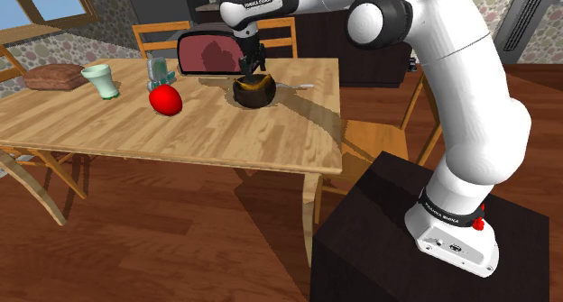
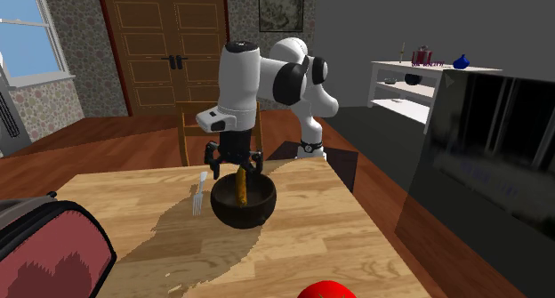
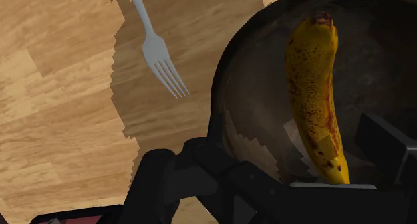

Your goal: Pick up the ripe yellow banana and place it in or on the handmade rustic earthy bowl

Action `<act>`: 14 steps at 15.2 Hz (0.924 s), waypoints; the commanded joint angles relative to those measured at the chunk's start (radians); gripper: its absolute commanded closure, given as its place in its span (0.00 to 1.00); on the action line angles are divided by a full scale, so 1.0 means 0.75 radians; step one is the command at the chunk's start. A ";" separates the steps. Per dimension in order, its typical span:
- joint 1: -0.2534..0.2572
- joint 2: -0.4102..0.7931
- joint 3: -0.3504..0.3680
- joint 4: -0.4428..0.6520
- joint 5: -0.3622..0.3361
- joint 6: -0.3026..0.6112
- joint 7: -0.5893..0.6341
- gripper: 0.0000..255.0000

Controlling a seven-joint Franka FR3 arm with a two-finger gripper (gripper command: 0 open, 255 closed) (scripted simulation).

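A spotted yellow banana (image 3: 313, 89) leans inside the dark round bowl (image 3: 230, 102), one end down in it and the other toward the rim. In the second exterior view the banana (image 2: 242, 186) stands nearly upright in the bowl (image 2: 243, 209). My gripper (image 2: 237, 165) hovers just above the bowl, open, with its fingers spread on either side of the banana's top and not clasping it. From the wrist, my gripper (image 3: 337, 136) straddles the banana's near end with a gap to one finger. In the shoulder view the bowl (image 1: 253, 95) sits at the table's far middle under my gripper (image 1: 250, 68).
A white fork (image 3: 160, 55) lies on the wooden table (image 1: 180, 133) beside the bowl. A red toaster (image 1: 209, 52) stands just behind it. A red apple (image 1: 165, 99), a pale cup (image 1: 102, 80) and a bread loaf (image 1: 54, 76) sit toward the shoulder view's left. Chairs ring the table.
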 commanded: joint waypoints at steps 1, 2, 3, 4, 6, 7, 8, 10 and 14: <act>0.000 0.000 0.000 0.000 0.000 0.000 0.000 0.00; 0.000 0.000 0.000 -0.001 0.000 0.000 0.000 0.00; 0.006 0.008 0.000 0.057 0.001 -0.050 -0.003 0.00; 0.013 0.021 0.000 0.124 0.001 -0.103 -0.008 0.00; 0.027 0.061 -0.001 0.272 0.000 -0.210 -0.018 0.00; 0.027 0.062 -0.001 0.273 0.000 -0.211 -0.018 0.00; 0.027 0.061 -0.001 0.272 0.000 -0.210 -0.018 0.00; 0.027 0.062 -0.001 0.273 0.000 -0.211 -0.018 0.00; 0.027 0.062 -0.001 0.273 0.000 -0.211 -0.018 0.00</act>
